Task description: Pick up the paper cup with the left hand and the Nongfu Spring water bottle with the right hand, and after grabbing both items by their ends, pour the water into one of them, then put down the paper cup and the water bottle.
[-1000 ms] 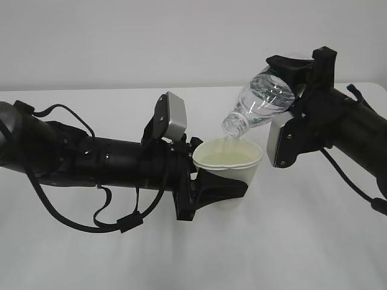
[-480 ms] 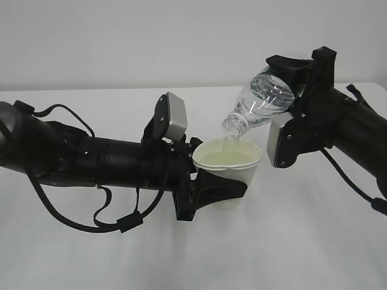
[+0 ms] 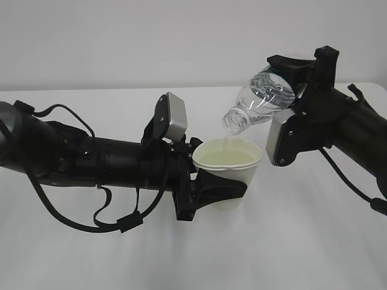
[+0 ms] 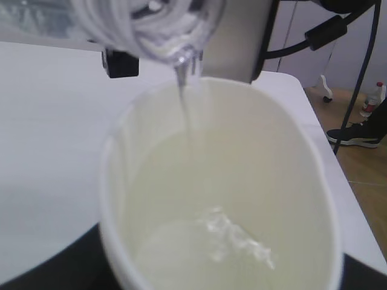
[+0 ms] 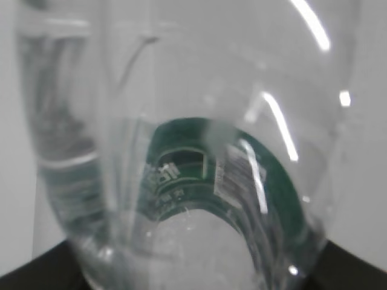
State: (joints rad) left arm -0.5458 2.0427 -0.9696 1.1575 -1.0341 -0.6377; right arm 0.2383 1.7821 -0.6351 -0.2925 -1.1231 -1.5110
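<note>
Evenly, softly lit from above – bright white table [image 3: 290, 241] and wall, only faint, diffuse shadows under the arms. Black arm casings nearly lost in shadow detail. In the left wrist view, paper cup [image 4: 302, 199] rim soft and blurred up close. In the right wrist view, bottle [image 5: 199, 181] out of focus – white streaks of glare across the plastic, label smeared.

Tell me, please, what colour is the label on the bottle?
Dark green label on the bottle, clearest in the right wrist view.
</note>
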